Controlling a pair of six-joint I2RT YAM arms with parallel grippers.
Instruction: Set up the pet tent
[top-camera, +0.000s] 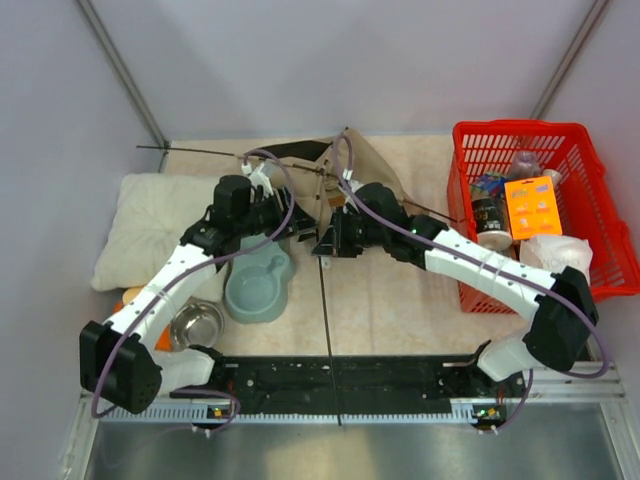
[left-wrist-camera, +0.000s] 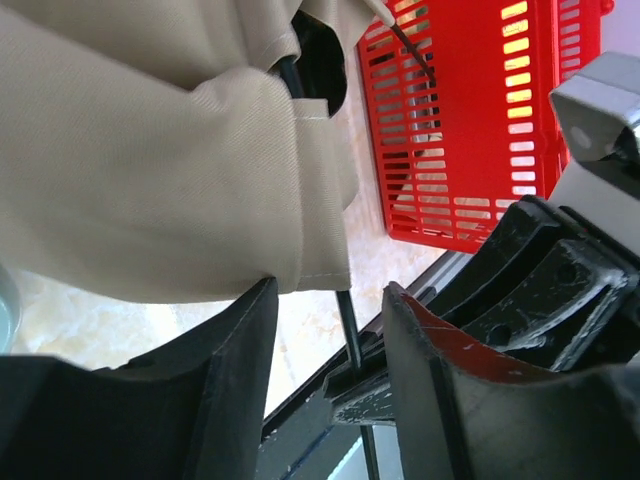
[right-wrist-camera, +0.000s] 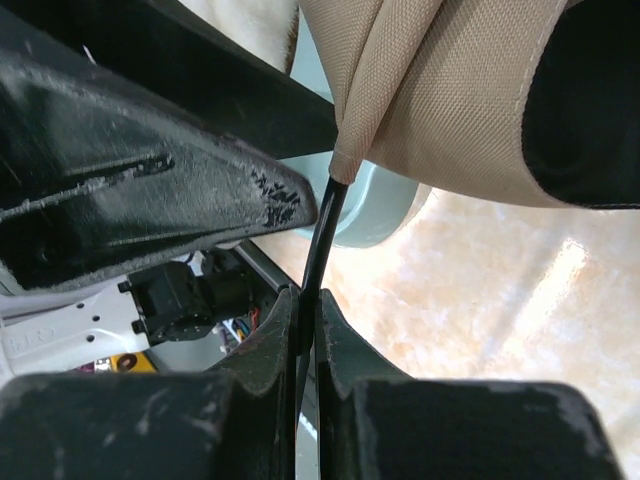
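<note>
My right pincer (right-wrist-camera: 305, 300) is clamped on the tent pole (right-wrist-camera: 325, 225). Left pincer (left-wrist-camera: 328, 300) is half-open w/ pole between, gripping nothing. If it closes, it could nip the tent fabric (left-wrist-camera: 150, 150) just above & twist things.

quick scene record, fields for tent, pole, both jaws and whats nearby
tent: tan fabric, slumped, not yet standing
pole: black, thin, comes out of a fabric hem
right jaws: shut on pole
left jaws: open, a pole between them just below the hem
nearby: pillow on the left, red basket on the right, grey bowl in front
</note>
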